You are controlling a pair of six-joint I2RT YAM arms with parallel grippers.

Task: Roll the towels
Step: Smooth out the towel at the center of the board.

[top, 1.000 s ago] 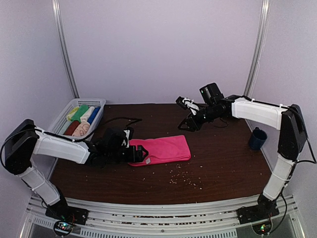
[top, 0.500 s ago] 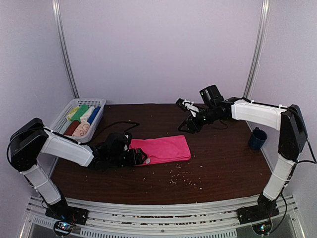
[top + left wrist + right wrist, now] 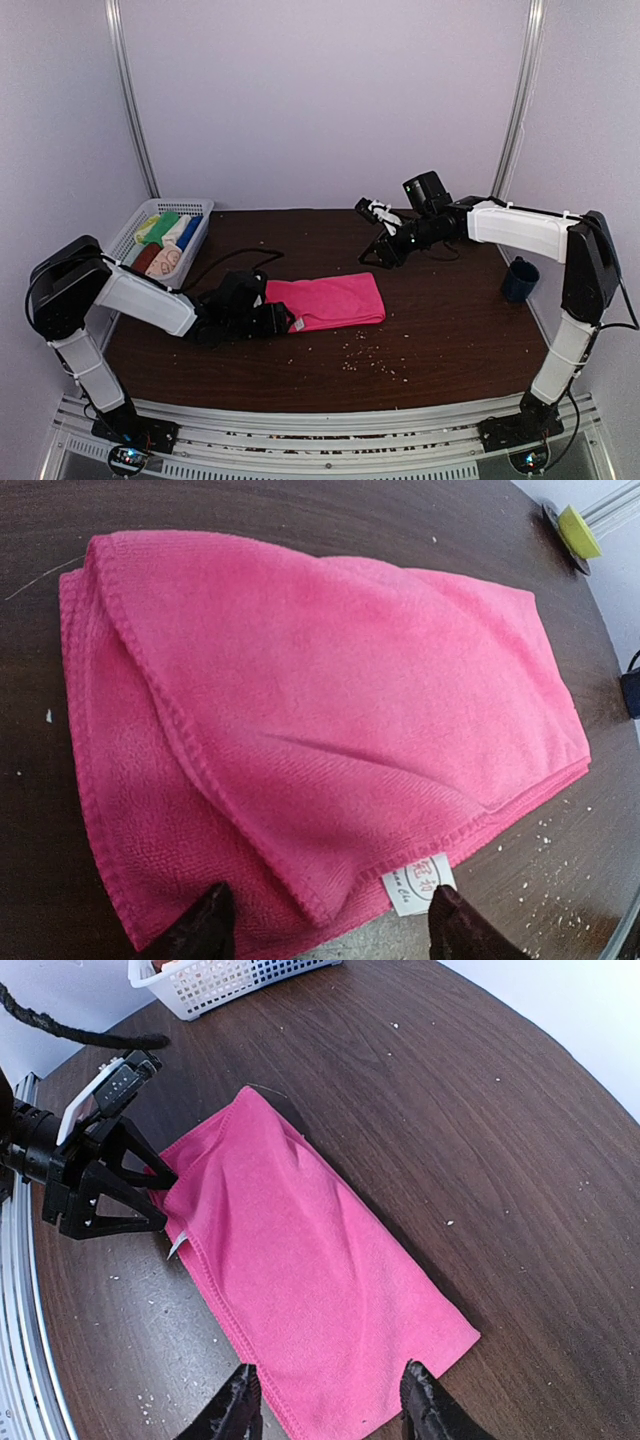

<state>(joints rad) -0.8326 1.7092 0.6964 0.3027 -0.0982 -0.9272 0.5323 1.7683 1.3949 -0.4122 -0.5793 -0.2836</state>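
Observation:
A hot pink towel [image 3: 335,300] lies folded flat mid-table, its white label [image 3: 418,883] at the near-left corner. My left gripper [image 3: 278,318] is low at that left end. In the left wrist view its fingertips [image 3: 205,930] stand apart on either side of the towel's folded edge [image 3: 300,880], and the gripper [image 3: 325,935] is open. My right gripper [image 3: 382,245] hangs above the table behind the towel's right end, open and holding nothing [image 3: 330,1405]; the towel [image 3: 310,1280] spreads below it. More towels [image 3: 165,240], rolled, sit in the basket.
A white mesh basket [image 3: 195,208] stands at the back left of the dark wooden table [image 3: 450,330]. A dark blue cup [image 3: 520,280] is at the right edge. Pale crumbs [image 3: 370,360] are scattered in front of the towel.
My left gripper has slid toward the near-left corner of the pink towel and its jaws have narrowed a little. The right arm has barely moved.

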